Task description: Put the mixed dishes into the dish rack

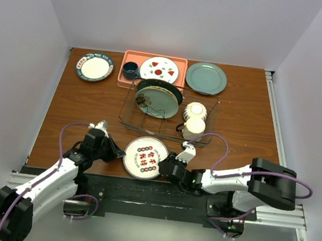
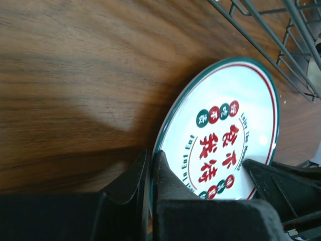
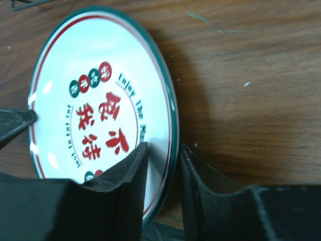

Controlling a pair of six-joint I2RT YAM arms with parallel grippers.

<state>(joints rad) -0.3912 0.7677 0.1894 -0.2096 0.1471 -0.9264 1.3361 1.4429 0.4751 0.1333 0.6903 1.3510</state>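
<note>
Currently the white, dark-green-rimmed plate [image 1: 145, 157] sits on the table [image 1: 235, 129] just before the dish rack [image 1: 129, 114] — my left gripper [image 2: 150, 161] is pinched tight on its rim, while my right gripper [image 3: 163, 151] straddles the opposite rim, jaws seemingly parted, gripping nothing.

Left arm [image 1: 55, 181]: white moulded link shells alternating with black joint housings, with a large black housing at the shoulder end. Right arm [image 1: 230, 178]: same build, white shells between rounded black joints, and a bulky black shoulder block. A purple cable [image 1: 61, 140] loops outside the left arm, and a second purple cable [image 1: 226, 147] arcs over the right arm and continues past its shoulder. There is a small grey fitting at the left wrist and a white one at the right. The left jaws and right jaws, seen from the wrist cameras, are matte black, blocky and finely textured, tapering to wedge-shaped tips.
</note>
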